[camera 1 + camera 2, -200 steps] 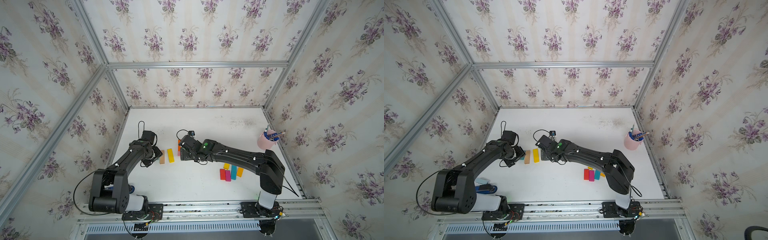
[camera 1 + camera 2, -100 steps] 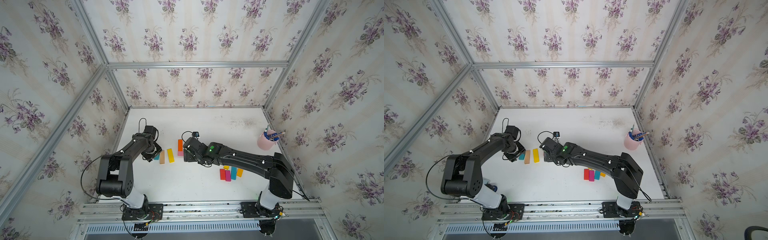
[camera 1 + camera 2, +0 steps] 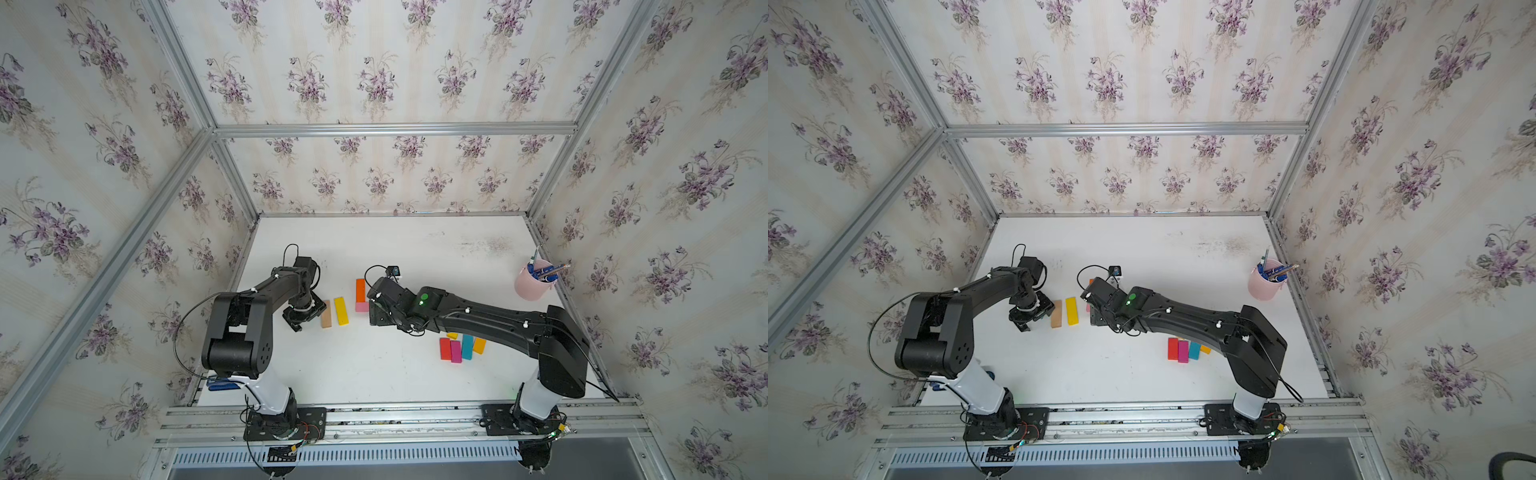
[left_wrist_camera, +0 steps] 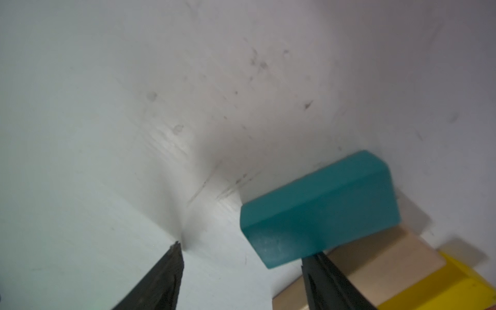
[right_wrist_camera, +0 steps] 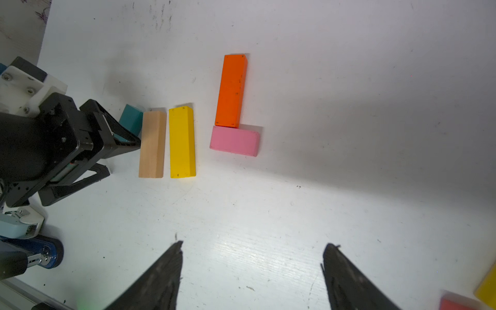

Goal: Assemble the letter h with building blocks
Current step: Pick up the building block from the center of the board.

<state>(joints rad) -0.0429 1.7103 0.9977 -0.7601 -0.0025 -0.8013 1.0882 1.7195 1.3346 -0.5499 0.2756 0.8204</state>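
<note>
Now the left claw (image 4: pixel 244 252) hangs open just over the white bench (image 4: pixel 134 107), the short teal block (image 4: pixel 319 209) lying slantwise by one finger, not squarely between the jaws, just beside the tan bar (image 4: pixel 375 257) — the right claw (image 5: pixel 254 244), also open, hovers farther off.

Orange bar (image 5: pixel 231 90) abuts pink block (image 5: pixel 234 141), L-shaped — tan bar (image 5: pixel 151 145) and yellow bar (image 5: pixel 182 142) parallel nearby.

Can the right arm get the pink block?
Probably yes. The right gripper is open, and the pink block lies just ahead with only bare table between. The orange block touches its far side, so it might get nudged.
</note>
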